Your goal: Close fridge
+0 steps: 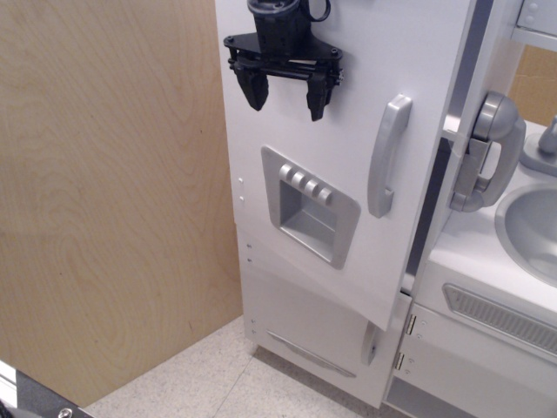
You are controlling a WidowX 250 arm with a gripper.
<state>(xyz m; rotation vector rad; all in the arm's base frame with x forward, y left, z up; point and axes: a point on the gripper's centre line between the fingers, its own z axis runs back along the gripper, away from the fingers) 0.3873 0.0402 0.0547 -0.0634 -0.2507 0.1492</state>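
The fridge is a tall white toy-kitchen cabinet. Its big white door (pixel 348 131) stands nearly shut, with only a narrow dark gap left along its right edge. The door bears a grey vertical handle (pixel 387 155) and a grey dispenser panel (pixel 310 204) with several buttons. My black gripper (pixel 285 96) is open and empty. It is against the upper part of the door face, above the dispenser panel and left of the handle. The fridge's inside is hidden.
A smaller white lower door (pixel 305 335) with a short grey handle (pixel 369 343) sits below. A grey toy phone handset (pixel 487 152) hangs to the right, beside a grey sink (pixel 531 228). A light wooden wall (pixel 113 200) stands at the left. The floor (pixel 218 383) is speckled.
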